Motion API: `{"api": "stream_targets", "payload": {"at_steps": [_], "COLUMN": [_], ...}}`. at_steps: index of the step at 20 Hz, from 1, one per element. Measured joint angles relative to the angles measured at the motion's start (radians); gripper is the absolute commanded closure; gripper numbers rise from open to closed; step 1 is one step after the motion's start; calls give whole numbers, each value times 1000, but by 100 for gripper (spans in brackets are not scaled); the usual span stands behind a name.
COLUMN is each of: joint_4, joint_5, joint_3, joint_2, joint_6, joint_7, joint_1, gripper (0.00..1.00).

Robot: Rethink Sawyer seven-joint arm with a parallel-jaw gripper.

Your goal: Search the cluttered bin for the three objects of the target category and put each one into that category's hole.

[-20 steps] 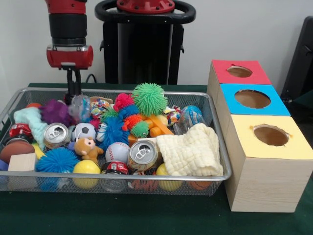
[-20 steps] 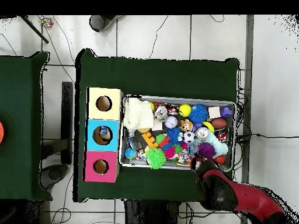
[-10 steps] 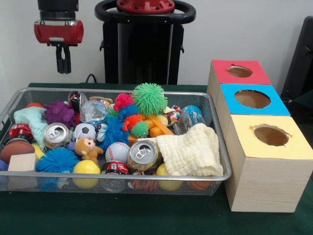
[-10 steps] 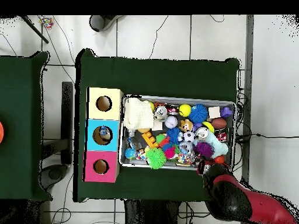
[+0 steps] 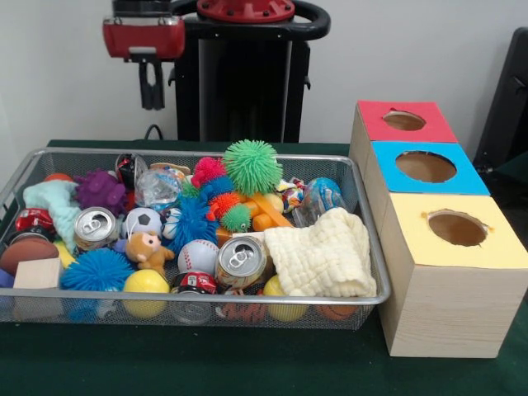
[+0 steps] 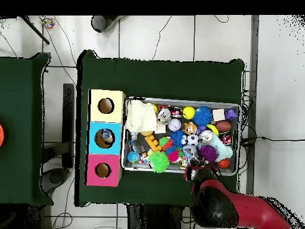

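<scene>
**Gripper high, hands empty**

Upper left of the front view: the gripper (image 5: 151, 95) hangs above the wire bin (image 5: 363, 247), fingers together, holding nothing. Toys and cans crowd the bin; the three-holed box (image 5: 445, 272) sits right of it.

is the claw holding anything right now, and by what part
Nothing is held. The claw hangs above the far edge of the wire bin, its fingers close together with nothing between them.

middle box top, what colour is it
Blue, with a round hole; the middle box shows best in the front view.
</scene>
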Motion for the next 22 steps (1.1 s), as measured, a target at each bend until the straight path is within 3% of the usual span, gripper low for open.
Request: {"api": "stream_targets", "payload": {"at_steps": [3, 4, 10, 22], "joint_4": [-21, -46, -54, -56], "joint_5": [0, 0, 0, 0], "joint_3": [-27, -49, -52, -87], "joint_2": [27, 59, 92, 166], "joint_6": [0, 0, 0, 0], "joint_7": [0, 0, 0, 0], "joint_1": [68, 130, 173, 162], "gripper": [100, 0, 0, 0]}}
